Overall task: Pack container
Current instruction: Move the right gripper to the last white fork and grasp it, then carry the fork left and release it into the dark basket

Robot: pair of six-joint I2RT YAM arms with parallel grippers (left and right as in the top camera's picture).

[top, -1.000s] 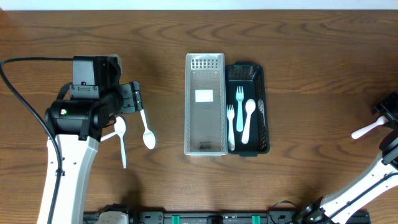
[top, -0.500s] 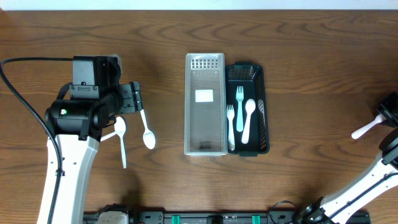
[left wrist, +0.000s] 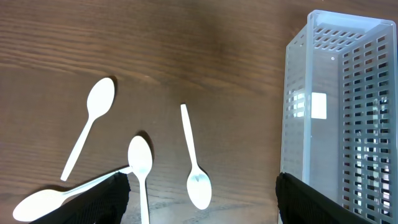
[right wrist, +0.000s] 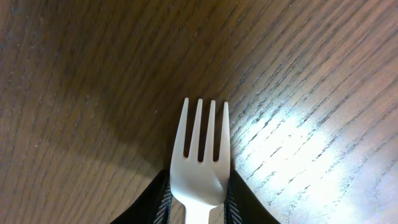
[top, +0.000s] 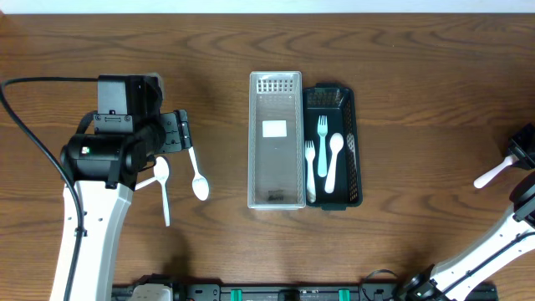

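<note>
A clear plastic container (top: pixel 276 138) stands mid-table, with a black slotted basket (top: pixel 352 150) against its right side. The basket holds two white forks and a white spoon (top: pixel 333 160). My left gripper (top: pixel 180 132) is open and empty, hovering over loose white spoons (top: pixel 198 180) (top: pixel 163 186). In the left wrist view the spoons (left wrist: pixel 194 162) (left wrist: pixel 140 168) (left wrist: pixel 90 134) lie between and beyond my fingers (left wrist: pixel 202 183), and the clear container (left wrist: pixel 336 112) is at right. My right gripper (top: pixel 523 157) is at the far right edge, shut on a white fork (top: pixel 493 174) (right wrist: pixel 202 149), just above the wood.
A fourth spoon (left wrist: pixel 37 202) lies partly under my left finger in the left wrist view. The left arm's body (top: pixel 104 155) covers part of the table at left. The wooden table's right edge is close to the right gripper.
The right gripper and its fork have barely moved. The left arm and the spoons have not moved.
</note>
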